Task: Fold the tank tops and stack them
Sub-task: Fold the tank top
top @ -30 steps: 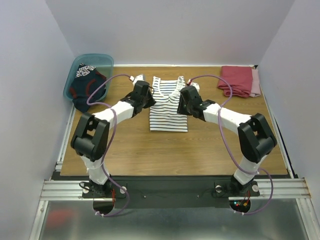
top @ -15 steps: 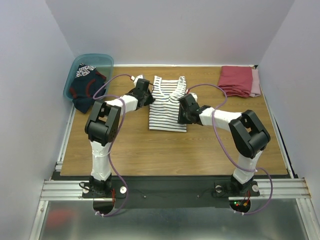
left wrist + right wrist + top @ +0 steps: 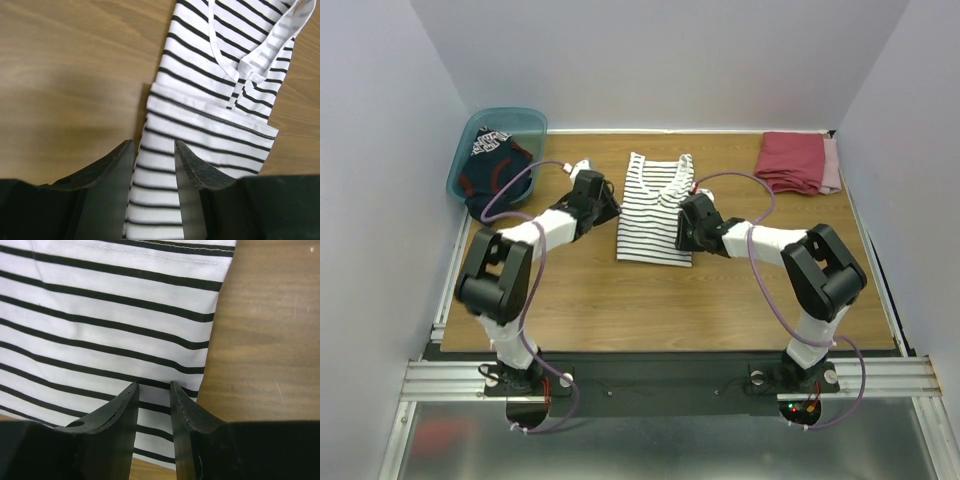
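Note:
The white tank top with thin dark stripes [image 3: 657, 205] lies flat and folded narrow on the wooden table [image 3: 650, 300]. My left gripper [image 3: 608, 208] is at its left edge. In the left wrist view the striped cloth [image 3: 215, 100] lies flat under the left gripper [image 3: 154, 147], whose jaws stand apart with nothing pinched. My right gripper [image 3: 683, 232] is low over the top's right edge. In the right wrist view the stripes [image 3: 100, 330] run unbroken under the right gripper [image 3: 154, 387], which is open by a narrow gap. The navy tank top [image 3: 490, 168] with red trim is bunched in the bin.
A teal plastic bin [image 3: 535, 120] stands at the back left corner of the table. Folded red and pink cloth [image 3: 798, 160] lies at the back right. White walls close in the table on three sides.
My left gripper has opened, let go of the striped top's left edge and drawn back slightly left. My right gripper has moved nearer along the top's right edge.

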Robot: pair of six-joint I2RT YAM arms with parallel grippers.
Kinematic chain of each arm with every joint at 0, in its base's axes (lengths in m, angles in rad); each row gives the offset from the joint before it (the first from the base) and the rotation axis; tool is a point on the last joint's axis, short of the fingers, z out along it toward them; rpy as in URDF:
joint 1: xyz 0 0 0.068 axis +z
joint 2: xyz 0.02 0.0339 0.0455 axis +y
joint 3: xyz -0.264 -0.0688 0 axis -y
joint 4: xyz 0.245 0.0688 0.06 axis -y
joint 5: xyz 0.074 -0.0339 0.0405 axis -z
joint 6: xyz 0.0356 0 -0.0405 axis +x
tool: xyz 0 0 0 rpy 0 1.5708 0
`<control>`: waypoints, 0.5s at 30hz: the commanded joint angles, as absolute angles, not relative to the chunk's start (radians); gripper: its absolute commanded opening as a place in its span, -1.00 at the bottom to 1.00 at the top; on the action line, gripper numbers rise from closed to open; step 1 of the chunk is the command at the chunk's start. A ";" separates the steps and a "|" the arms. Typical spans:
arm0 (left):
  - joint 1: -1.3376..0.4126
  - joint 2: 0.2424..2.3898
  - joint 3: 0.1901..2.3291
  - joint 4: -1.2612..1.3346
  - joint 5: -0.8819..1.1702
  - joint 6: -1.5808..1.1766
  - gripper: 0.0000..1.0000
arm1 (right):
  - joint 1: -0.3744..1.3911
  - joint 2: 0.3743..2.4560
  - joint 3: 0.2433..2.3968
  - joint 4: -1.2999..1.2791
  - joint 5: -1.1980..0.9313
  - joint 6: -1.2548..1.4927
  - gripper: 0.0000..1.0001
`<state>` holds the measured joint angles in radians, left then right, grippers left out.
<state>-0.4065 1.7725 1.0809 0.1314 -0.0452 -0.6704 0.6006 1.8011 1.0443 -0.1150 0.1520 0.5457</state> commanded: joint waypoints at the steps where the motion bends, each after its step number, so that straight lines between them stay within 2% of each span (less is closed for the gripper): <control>1: -0.426 1.541 0.880 0.155 -0.098 -0.716 -0.01 | 0.649 1.746 0.945 -0.160 0.127 0.506 -0.25; 7: -0.543 1.323 0.616 0.138 -0.130 -0.814 -0.03 | 0.757 1.666 0.844 -0.166 0.126 0.491 -0.25; 13: -0.689 1.181 0.470 0.045 -0.210 -0.977 0.02 | 0.796 1.585 0.772 -0.221 0.123 0.532 -0.24; 15: -0.713 1.129 0.425 0.032 -0.212 -1.000 0.04 | 0.798 1.528 0.753 -0.262 0.166 0.545 -0.16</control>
